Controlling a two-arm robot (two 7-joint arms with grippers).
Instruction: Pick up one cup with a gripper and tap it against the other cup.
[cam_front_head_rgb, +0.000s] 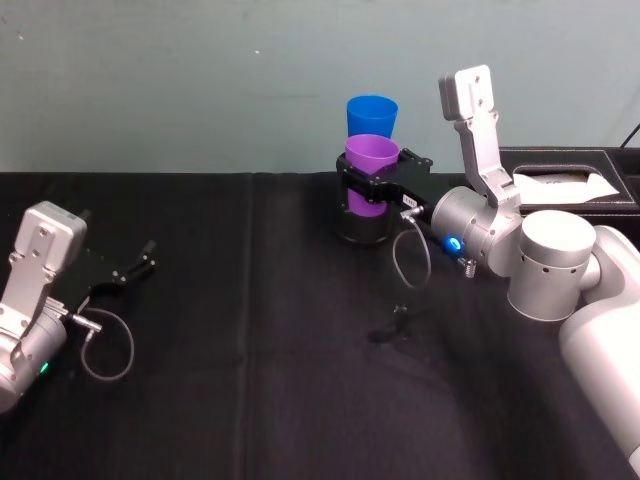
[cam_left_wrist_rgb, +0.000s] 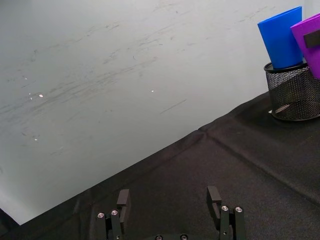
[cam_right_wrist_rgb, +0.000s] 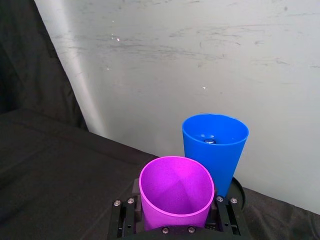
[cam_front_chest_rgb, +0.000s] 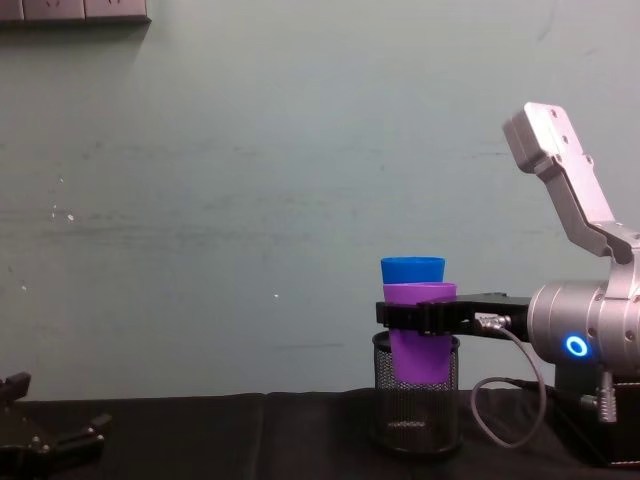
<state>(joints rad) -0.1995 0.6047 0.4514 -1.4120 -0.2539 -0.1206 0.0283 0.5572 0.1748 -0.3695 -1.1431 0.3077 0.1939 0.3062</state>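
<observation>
My right gripper (cam_front_head_rgb: 375, 190) is shut on the purple cup (cam_front_head_rgb: 372, 152), holding it upright by its upper body, lifted off the table. Directly behind it stands the blue cup (cam_front_head_rgb: 372, 115), seated on top of a black mesh holder (cam_front_head_rgb: 365, 230). In the right wrist view the purple cup (cam_right_wrist_rgb: 175, 192) sits between my fingers (cam_right_wrist_rgb: 131, 200), its rim very close to the blue cup (cam_right_wrist_rgb: 215, 145); whether they touch I cannot tell. From the chest, the purple cup (cam_front_chest_rgb: 418, 350) overlaps the mesh holder (cam_front_chest_rgb: 415, 420) below the blue cup (cam_front_chest_rgb: 412, 268). My left gripper (cam_front_head_rgb: 135, 265) rests open at the left.
A black box (cam_front_head_rgb: 570, 185) with white paper in it stands at the back right beside my right arm. A small black part (cam_front_head_rgb: 400, 322) lies on the black cloth in front of the holder. The pale wall runs close behind the cups.
</observation>
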